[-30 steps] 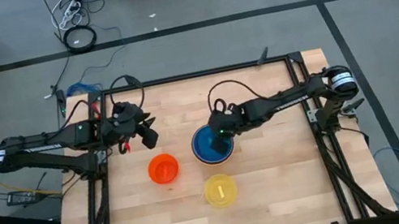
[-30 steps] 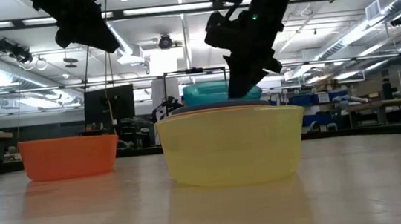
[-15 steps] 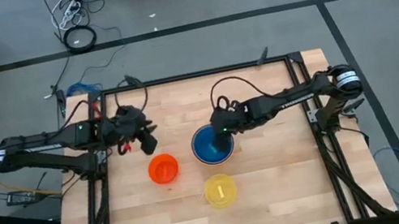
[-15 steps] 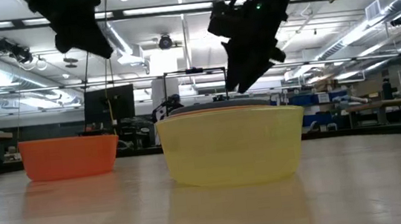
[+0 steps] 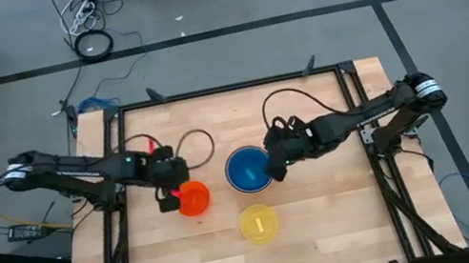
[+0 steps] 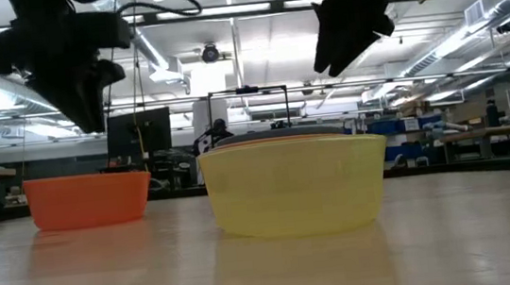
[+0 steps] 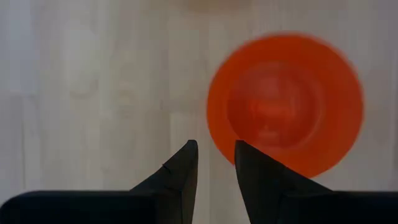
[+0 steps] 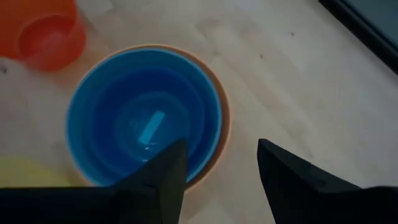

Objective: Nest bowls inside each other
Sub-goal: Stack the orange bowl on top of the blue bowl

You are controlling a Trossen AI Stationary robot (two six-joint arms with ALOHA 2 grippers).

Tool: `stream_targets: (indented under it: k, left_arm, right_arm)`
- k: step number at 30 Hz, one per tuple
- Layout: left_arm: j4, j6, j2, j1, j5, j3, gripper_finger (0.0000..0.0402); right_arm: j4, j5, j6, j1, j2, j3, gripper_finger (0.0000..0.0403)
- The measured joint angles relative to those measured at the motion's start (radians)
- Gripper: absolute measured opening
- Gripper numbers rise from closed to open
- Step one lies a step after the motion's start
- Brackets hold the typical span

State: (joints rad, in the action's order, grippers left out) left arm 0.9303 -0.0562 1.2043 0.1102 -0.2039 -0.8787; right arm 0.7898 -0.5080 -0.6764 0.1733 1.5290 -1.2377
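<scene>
A red-orange bowl [image 5: 193,199] [image 7: 286,106] rests on its base on the wooden table. My left gripper [image 5: 170,199] [image 7: 216,163] hangs open above that bowl's left rim, pointing steeply down and clear of it [image 6: 91,122]. A stack with a blue bowl [image 5: 248,169] [image 8: 144,118] sitting inside an orange bowl [image 8: 225,127] stands mid-table. My right gripper [image 5: 274,167] [image 8: 221,163] is open, above the stack's right rim, touching nothing. A yellow bowl [image 5: 260,224] [image 6: 293,186] stands nearer the front edge. The teal and purple bowls do not show apart from the blue one.
The table's black frame rails [image 5: 364,142] run along its left and right sides. Bare wood lies at the far side and front left of the table [image 5: 161,261]. Cables lie on the floor beyond the far edge.
My right gripper has let go of the teal bowl, which sank into the blue stack. It then rose and drew back toward the table's right edge. My left gripper has come down and toward the near edge to the red-orange bowl, rolling its wrist.
</scene>
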Motion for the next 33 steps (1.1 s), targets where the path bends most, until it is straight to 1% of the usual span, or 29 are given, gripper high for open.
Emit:
stream_targets:
  k: [6,11,16,22,26,29,33]
  left_arm:
    - [0.007,0.002,0.116,0.01,0.001,0.0,0.0115]
    - [0.005,-0.055,0.199,0.001,0.002,0.0,0.0115]
    - [-0.006,-0.11,0.252,0.002,0.017,0.0,0.0115]
    - [-0.009,-0.238,0.311,0.0,0.015,0.0,0.0115]
    - [-0.031,-0.273,0.332,0.0,0.012,0.0,0.0112]
    - [-0.047,-0.288,0.336,-0.005,0.017,0.0,0.0088]
    - [-0.052,-0.292,0.334,-0.023,0.091,-0.002,0.0022]
  right_arm:
    - [0.02,-0.026,-0.041,0.053,0.0,0.0,0.0181]
    - [0.026,-0.028,-0.058,0.074,0.002,0.001,0.0179]
    - [0.026,-0.039,-0.063,0.08,0.002,0.001,0.0179]
    - [0.025,-0.042,-0.063,0.08,0.002,0.001,0.0178]
    - [0.024,-0.042,-0.063,0.08,0.002,0.001,0.0178]
    - [0.024,-0.042,-0.063,0.08,0.003,0.001,0.0178]
    - [0.024,-0.045,-0.063,0.08,0.003,0.001,0.0178]
